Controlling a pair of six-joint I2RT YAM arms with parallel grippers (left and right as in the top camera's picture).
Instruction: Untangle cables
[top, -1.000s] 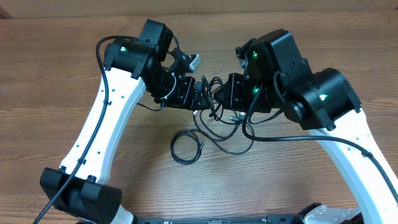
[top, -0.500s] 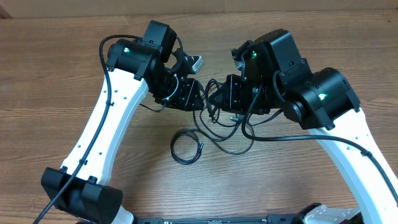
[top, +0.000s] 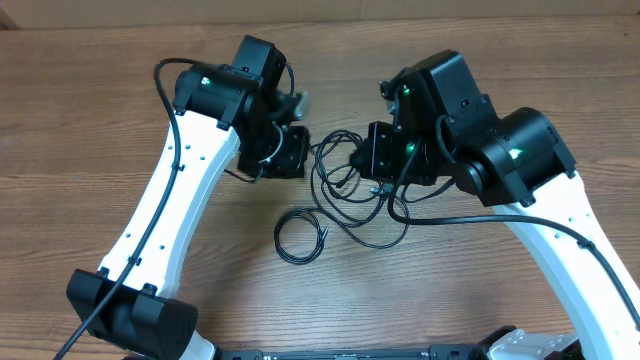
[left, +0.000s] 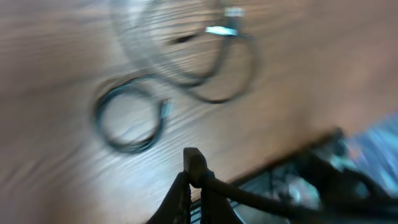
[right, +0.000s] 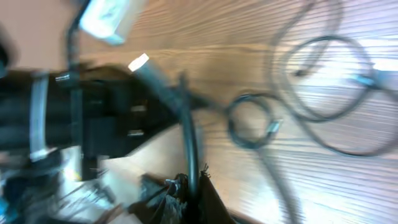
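Overhead, the left arm (top: 160, 210) rises white from the near edge of the wooden desk (top: 80, 150) and bends inward, so that the left pincer (top: 300, 152) points right toward the middle. Its jaws are closed on a strand of the cables (top: 338, 178). The left wrist view is blurred, but it shows the fingers pressed together at the bottom of the picture with a black cord running off to the right from their tip. The cables lie between the two pincers as a loose black tangle of overlapping loops on the desk, and one strand arcs from one pincer to the other. Below the tangle, toward the robot's base, a coiled cable (top: 299, 237) lies flat in a small ring. A larger loop (top: 375, 228) curves just to its right. In the left wrist view a silver plug (left: 221, 30) shows among the wider loops beyond the ring. Right of the tangle, the right pincer (top: 354, 155) points left and faces the other one, apart from it. Its jaws are also closed on a strand. The smeared right wrist view shows a cord climbing straight up from between the shut fingers, with the ring and the wider loops on the desk beyond. The right arm (top: 560, 240) runs back to the near right edge.
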